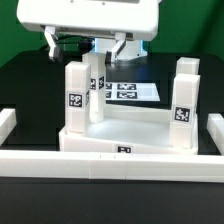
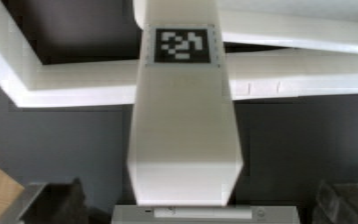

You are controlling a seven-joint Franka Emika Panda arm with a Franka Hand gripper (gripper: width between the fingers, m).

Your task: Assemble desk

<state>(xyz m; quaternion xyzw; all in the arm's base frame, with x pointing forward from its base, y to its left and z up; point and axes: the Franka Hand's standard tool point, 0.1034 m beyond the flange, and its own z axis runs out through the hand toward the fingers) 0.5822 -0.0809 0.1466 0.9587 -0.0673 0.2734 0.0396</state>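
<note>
The white desk tabletop (image 1: pixel 130 128) lies on the black table with its raised rim up. Tagged white legs stand upright at its corners: one at the front on the exterior view's left (image 1: pixel 76 100), one behind that (image 1: pixel 97 80), and two on the right (image 1: pixel 184 100). My gripper (image 1: pixel 106 52) hangs over the front left leg. In the wrist view that leg (image 2: pixel 186 110) runs lengthwise between my fingers (image 2: pixel 51 202), with dark gaps on both sides. The gripper (image 2: pixel 186 208) is open and holds nothing. Parts of the tabletop (image 2: pixel 69 80) show beyond the leg.
The marker board (image 1: pixel 128 91) lies flat behind the tabletop. Low white border rails run along the front (image 1: pixel 110 163), the exterior view's left (image 1: pixel 6 122) and its right (image 1: pixel 214 132). A green backdrop stands behind the black table.
</note>
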